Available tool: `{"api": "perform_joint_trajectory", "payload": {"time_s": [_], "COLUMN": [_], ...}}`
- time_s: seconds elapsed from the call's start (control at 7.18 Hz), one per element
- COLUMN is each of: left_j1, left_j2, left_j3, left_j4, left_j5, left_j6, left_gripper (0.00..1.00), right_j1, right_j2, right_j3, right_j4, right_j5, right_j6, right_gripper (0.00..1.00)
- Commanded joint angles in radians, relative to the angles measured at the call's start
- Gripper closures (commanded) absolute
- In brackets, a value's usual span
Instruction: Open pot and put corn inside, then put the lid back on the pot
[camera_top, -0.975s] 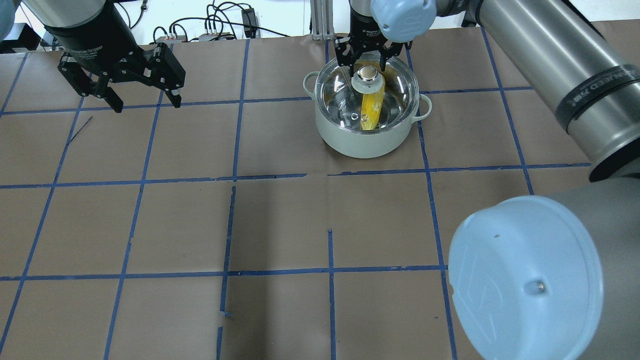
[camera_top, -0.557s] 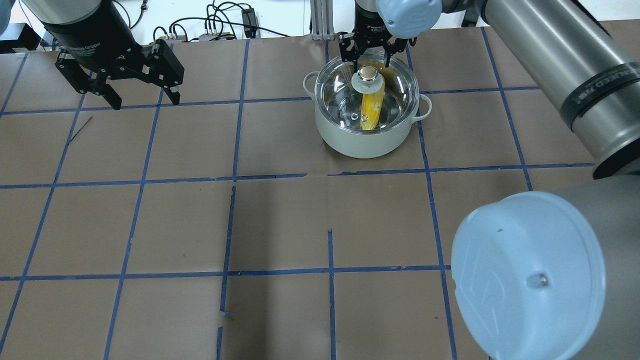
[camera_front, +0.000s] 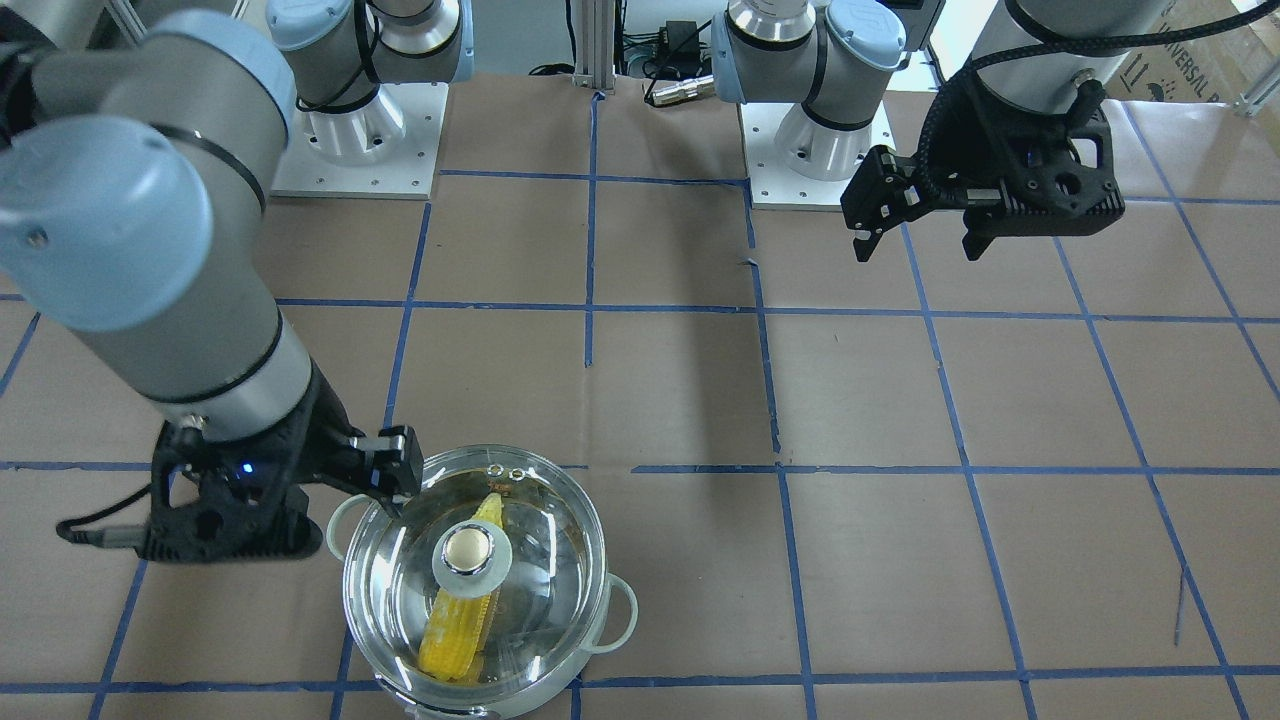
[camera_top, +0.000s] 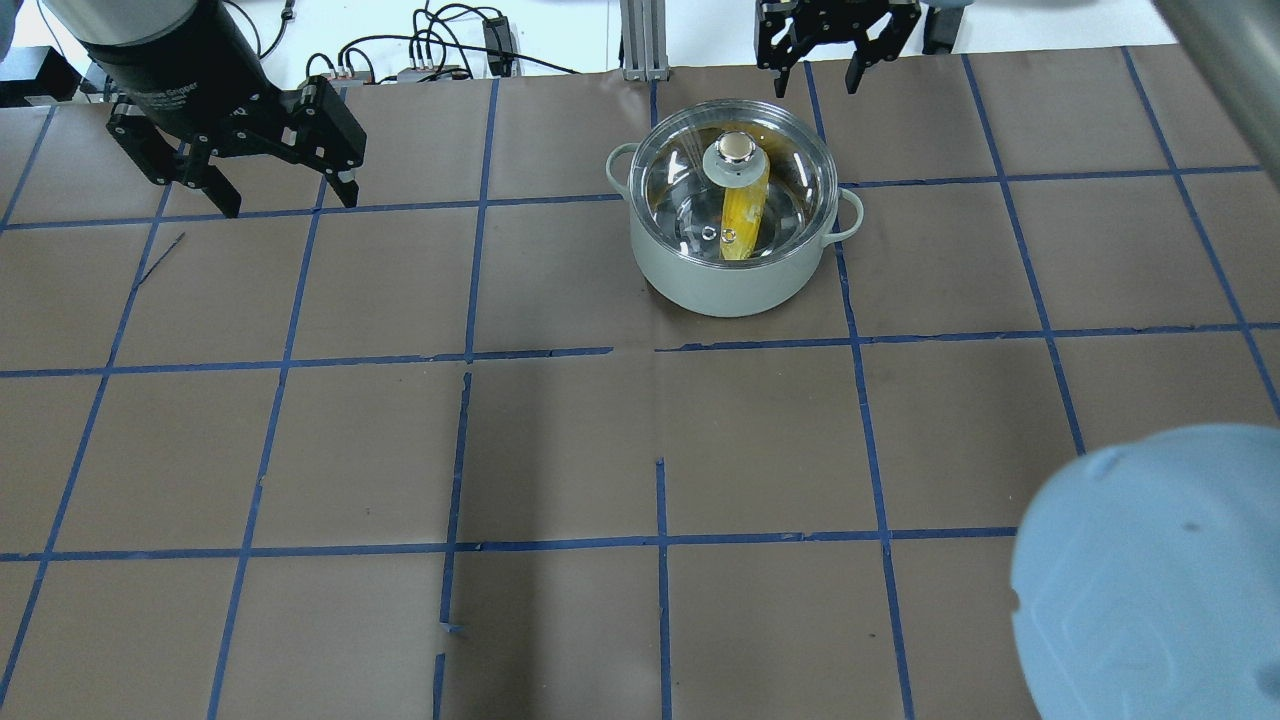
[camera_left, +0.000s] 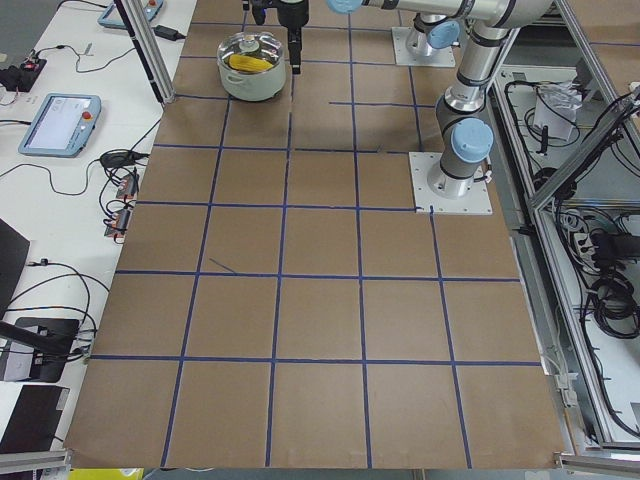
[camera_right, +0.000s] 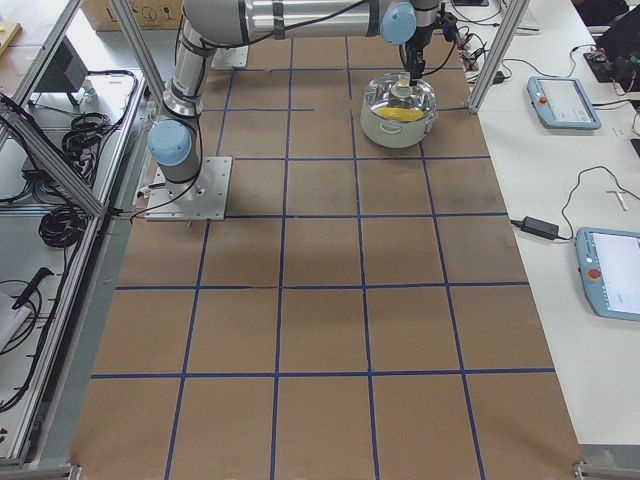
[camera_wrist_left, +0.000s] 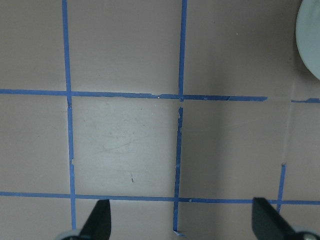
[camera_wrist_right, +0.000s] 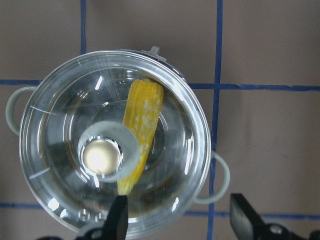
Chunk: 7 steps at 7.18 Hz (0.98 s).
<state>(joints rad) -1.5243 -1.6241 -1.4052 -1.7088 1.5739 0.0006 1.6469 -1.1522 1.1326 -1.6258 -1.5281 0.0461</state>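
Observation:
The pot (camera_top: 735, 285) stands at the far middle of the table, with the glass lid (camera_top: 790, 195) seated on it and the pale knob (camera_top: 735, 148) on top. The corn (camera_top: 742, 215) lies inside, seen through the glass. My right gripper (camera_top: 822, 70) is open and empty, beyond the pot and apart from the lid. In the right wrist view one fingertip shows by the lid's edge and the other over bare table. My left gripper (camera_top: 290, 207) is open and empty over the far left of the table, away from the pot (camera_front: 600, 560).
The table is brown paper with a blue tape grid (camera_top: 660, 345). Cables and boxes (camera_top: 430, 50) and an aluminium post (camera_top: 640, 40) line the far edge. My right arm's elbow (camera_top: 1150, 580) looms at the near right. The arm bases (camera_front: 815, 140) stand at the robot's side.
My right gripper has drawn back from the lid's knob, up and toward the far right, with nothing in it. The lid stays on the pot. The left gripper has hardly moved.

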Motion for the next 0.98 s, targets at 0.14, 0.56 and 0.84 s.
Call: {"api": "perform_joint_trajectory", "payload": {"time_s": [0.14, 0.56, 0.84], "left_j1": [0.0, 0.0, 0.0], "left_j2": [0.001, 0.0, 0.0], "left_j3": [-0.003, 0.003, 0.0], "left_j4": [0.0, 0.0, 0.0], "left_j5": [0.0, 0.0, 0.0], "left_j6": [-0.004, 0.001, 0.002], "left_gripper": [0.0, 0.0, 0.0], "right_j1": [-0.021, -0.038, -0.052], "right_j2": [-0.336, -0.5, -0.503], "right_j3": [0.253, 0.384, 0.415], "right_j4": [0.076, 0.075, 0.07], "right_j5": [-0.004, -0.007, -0.041], "right_j6": [-0.009, -0.011, -0.015], "right_gripper": [0.24, 0.24, 0.24]}}
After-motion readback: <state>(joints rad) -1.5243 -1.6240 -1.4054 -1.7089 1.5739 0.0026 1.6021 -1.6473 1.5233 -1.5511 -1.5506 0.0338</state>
